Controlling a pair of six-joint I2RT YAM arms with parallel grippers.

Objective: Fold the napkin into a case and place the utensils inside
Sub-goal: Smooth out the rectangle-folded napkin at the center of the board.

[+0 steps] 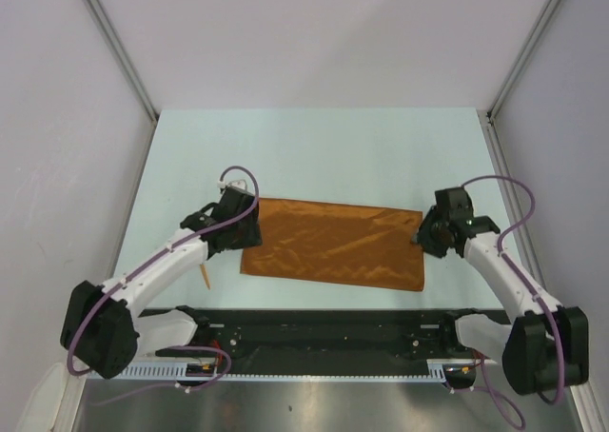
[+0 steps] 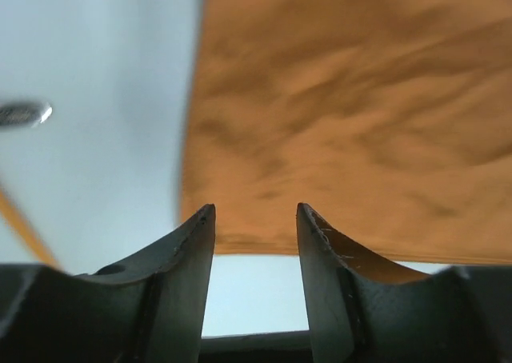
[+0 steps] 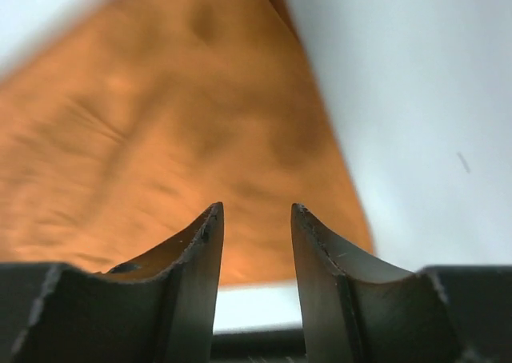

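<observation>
The rust-orange napkin [image 1: 333, 242] lies flat on the table as a wide rectangle. My left gripper [image 1: 249, 230] is open and empty at the napkin's left edge. In the left wrist view the cloth [image 2: 344, 115] lies just past the open left gripper [image 2: 254, 211], and bare table shows between the fingers. My right gripper [image 1: 422, 237] is open and empty at the napkin's right edge. In the right wrist view the cloth [image 3: 160, 139] lies just ahead of the right gripper [image 3: 254, 209]. A slim orange stick-like utensil [image 1: 204, 277] lies left of the napkin under the left arm, and it also shows in the left wrist view [image 2: 24, 227]. No spoon is clearly visible.
A small blurred shiny oval thing [image 2: 24, 113] lies on the table left of the napkin. A black rail with the arm bases [image 1: 324, 332] runs along the near edge. Grey walls with metal posts [image 1: 119, 47] close in the pale table [image 1: 314, 151] at the left, right and back.
</observation>
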